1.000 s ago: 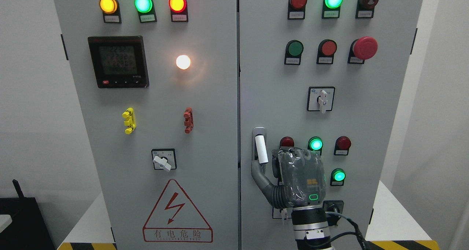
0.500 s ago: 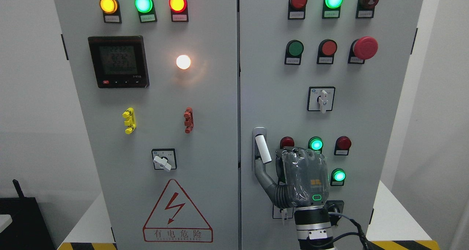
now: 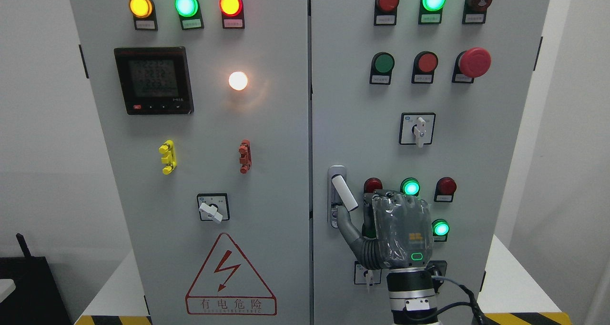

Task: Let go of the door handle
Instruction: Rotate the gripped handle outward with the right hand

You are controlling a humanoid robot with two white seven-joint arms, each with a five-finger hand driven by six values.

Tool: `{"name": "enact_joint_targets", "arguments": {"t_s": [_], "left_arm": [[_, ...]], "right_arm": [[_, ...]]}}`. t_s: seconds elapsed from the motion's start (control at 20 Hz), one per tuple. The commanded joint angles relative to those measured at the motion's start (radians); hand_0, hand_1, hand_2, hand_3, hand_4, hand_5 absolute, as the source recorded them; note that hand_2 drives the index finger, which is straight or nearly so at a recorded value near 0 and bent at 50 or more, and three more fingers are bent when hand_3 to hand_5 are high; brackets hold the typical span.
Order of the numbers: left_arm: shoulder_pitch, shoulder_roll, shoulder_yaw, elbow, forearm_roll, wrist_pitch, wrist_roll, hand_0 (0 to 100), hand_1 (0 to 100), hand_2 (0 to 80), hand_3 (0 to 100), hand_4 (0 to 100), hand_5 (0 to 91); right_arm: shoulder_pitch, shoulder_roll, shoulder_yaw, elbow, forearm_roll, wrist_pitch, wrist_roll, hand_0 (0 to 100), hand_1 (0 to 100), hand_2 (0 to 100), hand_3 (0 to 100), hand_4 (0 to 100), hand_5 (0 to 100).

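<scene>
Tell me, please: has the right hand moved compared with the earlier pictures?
Yes. The right hand has drifted right, judged against the fixed green lamp, which its edge now reaches. Its thumb remains by the door handle.

Industrial test room — control cabinet (image 3: 214, 182), hazard-striped floor (image 3: 114, 319).

Plain white walls (image 3: 43, 125) on both sides, nothing hanging on them, and the lighting is soft and even with no hard shadows. Left wall has a faint horizontal seam about halfway down. Down in the bottom left corner there's a black box-like thing (image 3: 28, 287) with a thin black stick poking up from its top, and a sliver of something white (image 3: 5, 287) at the very left edge, can't tell what. A white platform (image 3: 514, 277) sits low, with yellow and black hazard striping (image 3: 529, 318) along its front edge on both sides.
</scene>
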Motion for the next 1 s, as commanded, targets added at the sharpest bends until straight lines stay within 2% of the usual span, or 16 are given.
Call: {"name": "enact_joint_targets", "arguments": {"t_s": [0.0,0.95], "left_arm": [[0.000,0.000,-0.014,0.020,0.000,0.001,-0.001,12,39,0.0,0,0,0.0],[0.000,0.000,-0.014,0.020,0.000,0.001,-0.001,12,39,0.0,0,0,0.0]], "right_arm": [[0.001,-0.005,-0.021,-0.010,0.000,-0.001,0.000,46,53,99,100,100,99],[-0.010,-0.009,-0.042,-0.025,-0.002,-0.003,0.001,48,52,99,100,100,99]]}}
